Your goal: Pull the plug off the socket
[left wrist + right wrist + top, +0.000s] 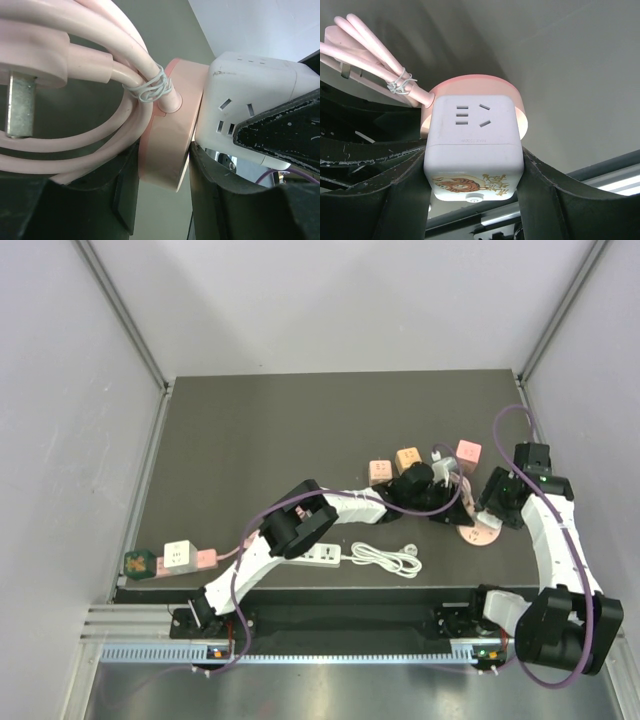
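A white cube plug [472, 135] with a tiger picture on its end sits flush against the face of a round pink socket [170, 125]. My left gripper [162, 170] is shut on the rim of the pink socket [475, 85], one finger on each flat side. My right gripper [472, 165] is shut on the cube plug [250, 90], clamping its two sides. The socket's pink cord [75, 30] is bundled with a wire tie, its own metal prong [20, 105] bare. In the top view both grippers meet over the pink socket [480, 535] at the right; the cube is partly visible there.
Small cubes stand behind the grippers: pink [380, 471], orange [408, 457], pink [468, 452]. A white power strip [318, 555] with a coiled white cord [390, 558] lies near the front edge. At the front left, a pink strip carries a white cube [180, 555] and a green cube [138, 562].
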`<state>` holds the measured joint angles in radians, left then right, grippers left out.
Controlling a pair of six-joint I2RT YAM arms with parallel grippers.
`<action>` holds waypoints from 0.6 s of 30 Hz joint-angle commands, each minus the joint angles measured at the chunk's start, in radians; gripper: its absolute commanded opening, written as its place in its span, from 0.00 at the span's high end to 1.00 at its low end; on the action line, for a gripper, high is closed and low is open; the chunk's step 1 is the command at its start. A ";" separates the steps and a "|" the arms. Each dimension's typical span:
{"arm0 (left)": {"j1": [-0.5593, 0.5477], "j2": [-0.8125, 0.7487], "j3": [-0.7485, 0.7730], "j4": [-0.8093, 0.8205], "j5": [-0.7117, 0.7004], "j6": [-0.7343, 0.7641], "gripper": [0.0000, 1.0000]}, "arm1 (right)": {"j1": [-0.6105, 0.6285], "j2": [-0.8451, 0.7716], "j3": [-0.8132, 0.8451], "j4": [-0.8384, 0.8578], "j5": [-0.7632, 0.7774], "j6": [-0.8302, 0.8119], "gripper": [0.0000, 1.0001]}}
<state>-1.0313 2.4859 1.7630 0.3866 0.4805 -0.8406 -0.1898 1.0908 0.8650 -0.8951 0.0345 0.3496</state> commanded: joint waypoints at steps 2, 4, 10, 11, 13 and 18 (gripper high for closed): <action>0.043 0.108 -0.007 -0.268 -0.249 0.026 1.00 | 0.026 -0.051 0.065 -0.042 -0.031 0.061 1.00; 0.043 0.119 0.019 -0.305 -0.253 0.020 1.00 | 0.027 -0.051 0.104 -0.057 0.005 0.051 1.00; 0.053 0.160 0.064 -0.360 -0.258 -0.012 1.00 | 0.026 -0.104 0.187 -0.090 0.019 0.043 1.00; 0.053 0.163 0.069 -0.376 -0.261 -0.014 1.00 | 0.026 -0.117 0.196 -0.096 0.016 0.042 1.00; 0.053 0.165 0.075 -0.382 -0.273 -0.015 1.00 | 0.027 -0.155 0.212 -0.093 0.010 0.042 1.00; 0.054 0.160 0.061 -0.370 -0.270 -0.014 1.00 | 0.027 -0.166 0.238 -0.113 0.059 0.029 1.00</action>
<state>-0.9958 2.5618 1.8782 0.2790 0.3920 -0.9573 -0.1719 0.9283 1.0607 -0.9791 0.0647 0.3702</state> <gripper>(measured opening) 0.436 0.591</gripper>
